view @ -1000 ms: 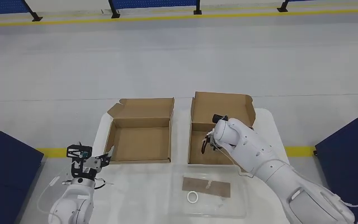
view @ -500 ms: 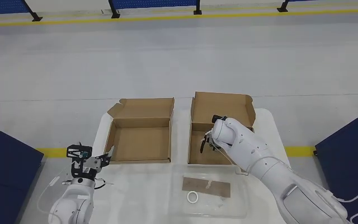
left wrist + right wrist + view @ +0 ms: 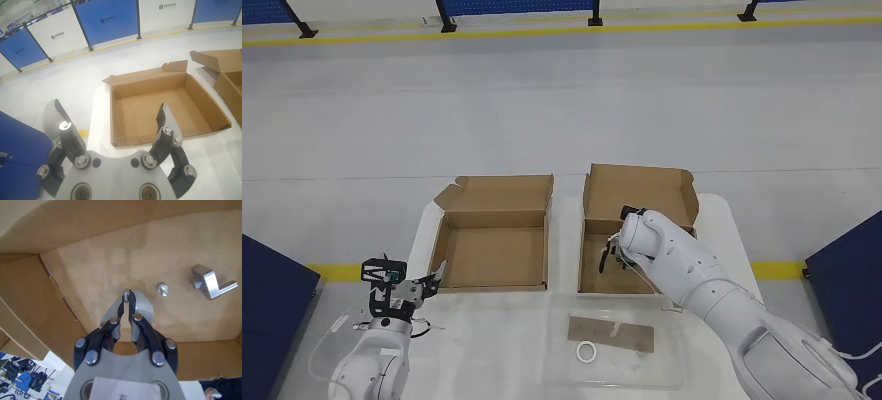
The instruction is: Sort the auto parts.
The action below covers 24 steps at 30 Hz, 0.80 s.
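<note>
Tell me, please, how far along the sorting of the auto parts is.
Done: a loose bolt and a metal bracket lie in the right box. In hand: the right hand is shut on a second bolt inside that box. Left: a white ring in the clear tray; the left hand is open beside the left box.

Left tool (image 3: 110, 104) spread wide, right tool (image 3: 126, 298) seemingly pinched closed

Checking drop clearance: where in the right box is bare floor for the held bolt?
Bare floor lies between the right end effector, shut on a bolt, and the right box's side wall. It is crowded around the loose bolt and bracket. The left box's floor is wholly bare.
</note>
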Available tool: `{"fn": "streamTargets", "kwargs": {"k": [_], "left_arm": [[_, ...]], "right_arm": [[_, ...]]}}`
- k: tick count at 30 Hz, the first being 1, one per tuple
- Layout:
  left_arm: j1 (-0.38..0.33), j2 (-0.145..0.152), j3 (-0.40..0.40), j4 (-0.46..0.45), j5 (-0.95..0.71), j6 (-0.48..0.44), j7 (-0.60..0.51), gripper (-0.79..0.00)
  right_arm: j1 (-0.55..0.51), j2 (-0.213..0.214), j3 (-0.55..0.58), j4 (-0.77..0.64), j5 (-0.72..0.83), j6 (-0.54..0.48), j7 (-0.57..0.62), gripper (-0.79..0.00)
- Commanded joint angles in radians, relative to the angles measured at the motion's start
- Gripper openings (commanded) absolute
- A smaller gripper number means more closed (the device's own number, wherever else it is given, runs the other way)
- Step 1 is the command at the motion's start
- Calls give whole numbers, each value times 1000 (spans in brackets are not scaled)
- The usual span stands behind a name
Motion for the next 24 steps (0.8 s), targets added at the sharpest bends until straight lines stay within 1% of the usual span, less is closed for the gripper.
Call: {"fn": "streamTargets", "kwargs": {"k": [1, 3, 4, 8, 9, 14, 15, 17, 18, 24], "left_arm": [[0, 0, 0, 0, 0, 0, 0, 0], [0, 0, 0, 0, 0, 0, 0, 0], [0, 0, 0, 0, 0, 0, 0, 0], [0, 0, 0, 0, 0, 0, 0, 0], [0, 0, 0, 0, 0, 0, 0, 0], [0, 0, 0, 0, 0, 0, 0, 0], [0, 0, 0, 0, 0, 0, 0, 0], [0, 0, 0, 0, 0, 0, 0, 0], [0, 0, 0, 0, 0, 0, 0, 0], [0, 0, 0, 0, 0, 0, 0, 0]], "right_arm": [[0, -1, 2, 0, -2, 0, -1, -677], [0, -2, 7, -3, -4, 1, -1, -659], [0, -2, 10, -5, -6, 1, -2, -634], [-3, 2, 25, -26, -16, 4, -2, -606], [-4, 3, 28, -31, -18, 5, -2, -579], [-17, 17, 59, -82, -27, 11, 7, -489], [-20, 21, 70, -96, -25, 9, 9, -422], [-30, 31, 92, -126, -29, 10, 11, -37], [-36, 36, 103, -145, -32, 13, 13, 0], [-88, 78, 182, -281, -62, 29, 36, 0]]}}
